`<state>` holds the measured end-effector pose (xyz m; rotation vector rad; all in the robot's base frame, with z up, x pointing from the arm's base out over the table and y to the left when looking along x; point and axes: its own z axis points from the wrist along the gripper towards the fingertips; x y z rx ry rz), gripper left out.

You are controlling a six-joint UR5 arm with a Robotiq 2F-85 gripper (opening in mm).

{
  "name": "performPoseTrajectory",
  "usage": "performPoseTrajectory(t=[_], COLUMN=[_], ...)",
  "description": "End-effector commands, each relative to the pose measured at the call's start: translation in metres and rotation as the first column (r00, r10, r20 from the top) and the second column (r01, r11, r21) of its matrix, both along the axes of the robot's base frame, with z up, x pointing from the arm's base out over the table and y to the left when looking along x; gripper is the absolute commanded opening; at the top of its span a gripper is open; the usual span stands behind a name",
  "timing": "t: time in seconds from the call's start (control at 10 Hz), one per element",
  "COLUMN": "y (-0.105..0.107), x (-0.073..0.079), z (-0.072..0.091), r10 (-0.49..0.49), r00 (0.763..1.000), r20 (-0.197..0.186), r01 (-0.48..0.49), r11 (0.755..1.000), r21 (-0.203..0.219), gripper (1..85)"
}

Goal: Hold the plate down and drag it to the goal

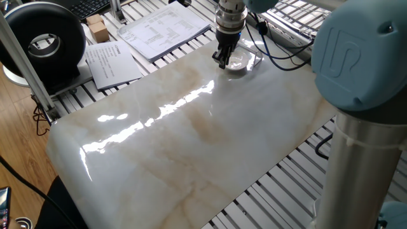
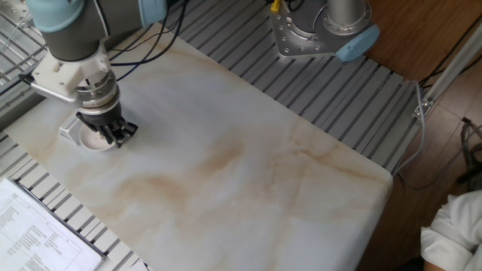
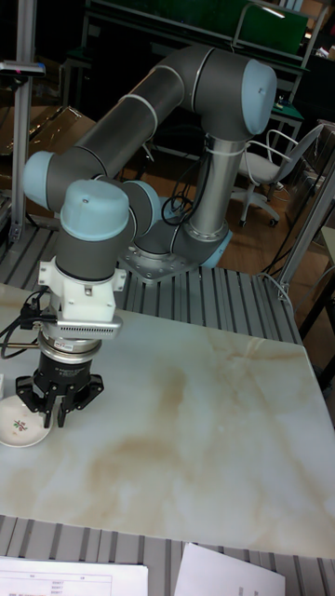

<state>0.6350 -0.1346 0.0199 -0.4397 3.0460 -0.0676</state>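
Note:
The small white plate [image 1: 237, 62] [image 2: 90, 140] [image 3: 19, 426] lies at the marble slab's far corner. It rests against the clear plastic goal [image 1: 255, 57] [image 2: 68, 130]. My gripper [image 1: 221, 60] [image 2: 114, 135] [image 3: 58, 411] stands upright at the plate's rim, on the side away from the goal. Its fingers are close together with the plate's rim between them. In the tall fixed view the fingertips straddle the plate's right rim; I cannot tell whether they touch it.
Printed paper sheets [image 1: 166, 28] [image 1: 112, 62] and a small cardboard box [image 1: 96, 27] lie on the slatted table beyond the slab. A black round device [image 1: 44, 39] stands at the far left. Cables [image 1: 286, 56] run behind the plate. The arm's base [image 2: 324, 30] is bolted beside the slab.

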Motion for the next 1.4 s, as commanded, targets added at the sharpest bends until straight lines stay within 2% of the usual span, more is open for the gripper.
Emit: performPoseTrajectory(t=[0.0,0.4,0.7,1.3], y=[0.0,-0.007,-0.019,-0.029], x=[0.0,0.0,-0.002,-0.003], z=[-0.004,-0.003,0.001,0.005], r10=[-0.011,-0.001,0.005,0.028], r00=[1.0,1.0,1.0,1.0], r20=[0.012,0.016,0.014,0.01], r01=[0.011,0.001,-0.005,-0.028], r11=[1.0,1.0,0.999,0.999], r21=[0.004,-0.008,-0.036,-0.044], gripper=[24.0,21.7,10.0,7.7])
